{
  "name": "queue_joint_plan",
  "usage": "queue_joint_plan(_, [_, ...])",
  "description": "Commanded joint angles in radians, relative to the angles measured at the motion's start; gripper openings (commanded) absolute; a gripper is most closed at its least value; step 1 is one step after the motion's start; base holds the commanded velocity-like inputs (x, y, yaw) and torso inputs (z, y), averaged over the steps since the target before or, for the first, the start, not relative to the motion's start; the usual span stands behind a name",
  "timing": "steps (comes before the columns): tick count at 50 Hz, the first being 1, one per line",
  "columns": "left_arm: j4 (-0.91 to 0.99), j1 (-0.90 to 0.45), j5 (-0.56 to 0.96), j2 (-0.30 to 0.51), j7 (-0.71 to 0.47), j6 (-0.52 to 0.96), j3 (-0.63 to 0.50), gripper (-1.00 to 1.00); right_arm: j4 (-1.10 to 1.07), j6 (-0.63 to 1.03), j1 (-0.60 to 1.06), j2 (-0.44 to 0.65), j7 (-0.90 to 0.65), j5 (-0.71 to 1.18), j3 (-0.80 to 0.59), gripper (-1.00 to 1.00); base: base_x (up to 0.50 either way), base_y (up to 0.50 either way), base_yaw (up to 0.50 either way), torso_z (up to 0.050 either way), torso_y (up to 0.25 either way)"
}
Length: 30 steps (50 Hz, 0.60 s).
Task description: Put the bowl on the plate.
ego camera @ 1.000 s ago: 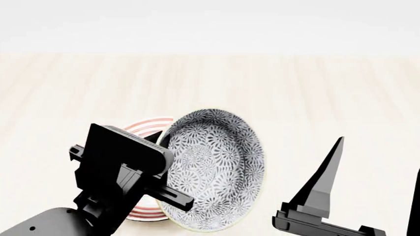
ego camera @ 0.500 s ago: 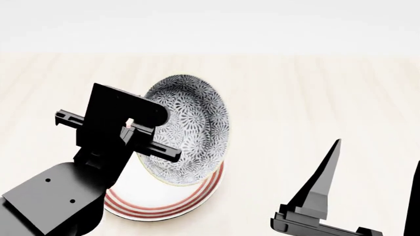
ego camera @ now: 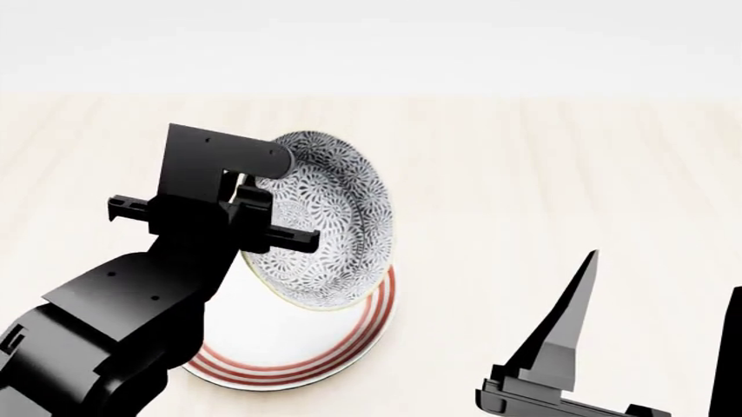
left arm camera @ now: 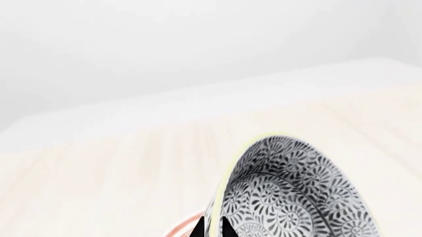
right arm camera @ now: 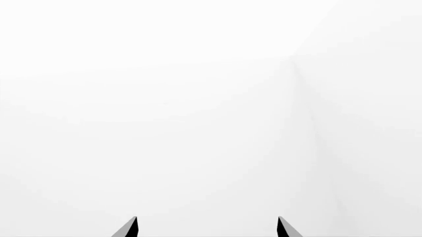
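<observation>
- Table [ego camera: 557, 174]: pale wood-grain surface filling the head view, bounded by a white background at the far edge. It carries the plate.
- Left arm [ego camera: 104, 321]: black, entering from the lower left of the head view and rising to the bowl's near rim.
- Plate [ego camera: 336, 352]: white with red rings at the rim, lying flat on the table at lower centre-left. Its left part is hidden behind the left arm. Its visible white surface holds nothing lying flat. In the left wrist view only a sliver of red rim shows.
- Bowl [ego camera: 330, 217]: grey-and-white floral pattern, yellowish rim. It is tipped steeply on edge, its opening facing right and toward the camera, and it is empty. It sits over the plate's far half; its lowest edge appears to touch or hover just above the plate, but the view does not settle which.
- Left gripper [ego camera: 257, 228]: closed on the bowl's rim, with one finger [left arm camera: 228, 228] inside the wall and the other outside.
- Right gripper [right arm camera: 205, 228]: at the lower right of the head view, well apart from bowl and plate. Its two fingertips stand wide apart, with nothing between them.
</observation>
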<state>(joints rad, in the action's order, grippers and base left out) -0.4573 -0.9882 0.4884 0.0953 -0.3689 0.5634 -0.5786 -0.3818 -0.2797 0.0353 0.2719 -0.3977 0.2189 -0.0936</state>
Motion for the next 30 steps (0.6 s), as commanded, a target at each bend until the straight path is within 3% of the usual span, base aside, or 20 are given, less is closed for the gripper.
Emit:
queue_joint_plan(1, [-0.141,-0.042,-0.034,-0.052,0.01,-0.049,0.021,-1.0,0.001,0.002,-0.001,-0.014,0.019,-0.011,0.017,1.0,0.0,0.0,0.0,0.0,0.0])
queue_joint_plan(30, [-0.36,-0.084,0.001,-0.082,0.035,-0.173,-0.026,-1.0,0.013,-0.006,-0.002,-0.006,0.012,-0.006,0.003,1.0,0.0,0.0,0.0,0.0,0.0])
